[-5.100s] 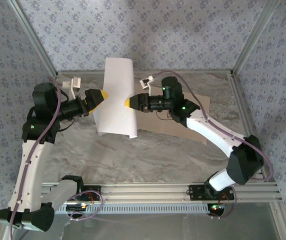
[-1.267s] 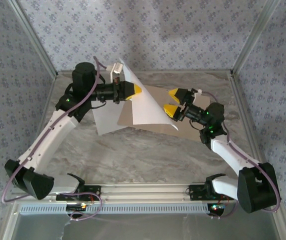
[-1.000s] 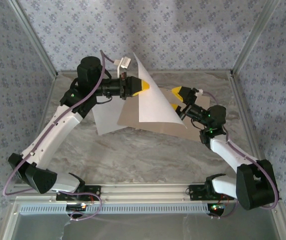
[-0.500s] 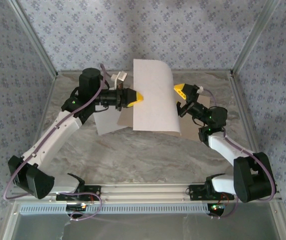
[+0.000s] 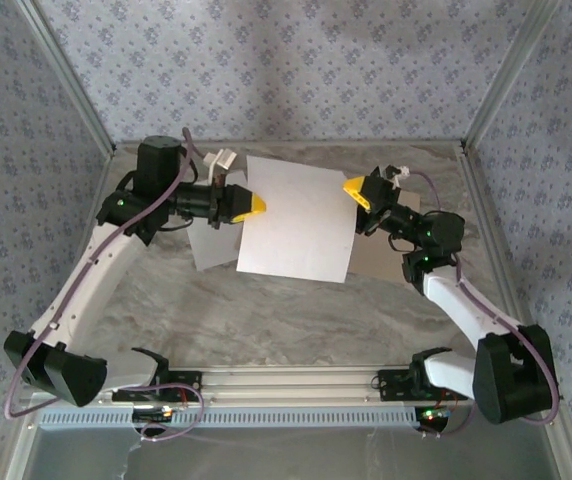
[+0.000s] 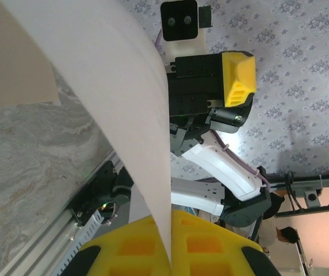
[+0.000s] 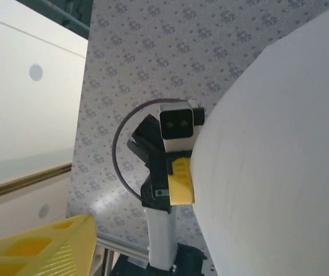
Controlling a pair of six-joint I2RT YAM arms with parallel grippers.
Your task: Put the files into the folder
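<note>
Step in hand, as I read it: carry 1 sheet over the folder and lay it down flat.

The left gripper [image 5: 249, 205] is clamped on the left edge of the raised sheet [image 5: 296, 220]. In the left wrist view the paper's edge runs down between the 2 yellow pads.

The right gripper [image 5: 359, 192] sits at the sheet's upper right edge with its jaws parted. In the right wrist view 1 yellow finger stands clear of the paper with a gap between; the other finger is hidden behind the sheet. So there is no pinch on that side yet.

To do it well:
- Get the right jaws onto the edge before moving, because the paper is floppy and bows.
- Keep both grips level so the sheet doesn't curl or twist.
- Lower it square to the folder's edges, and let go only once it is flat.

The raised sheet hangs between the 2 grippers, off the table [image 5: 266, 310]. The second sheet [image 5: 211, 250] lies flat below the left gripper, partly under the raised one. The folder [image 5: 374, 262] lies mostly covered, with a tan strip showing beside the right arm.
</note>
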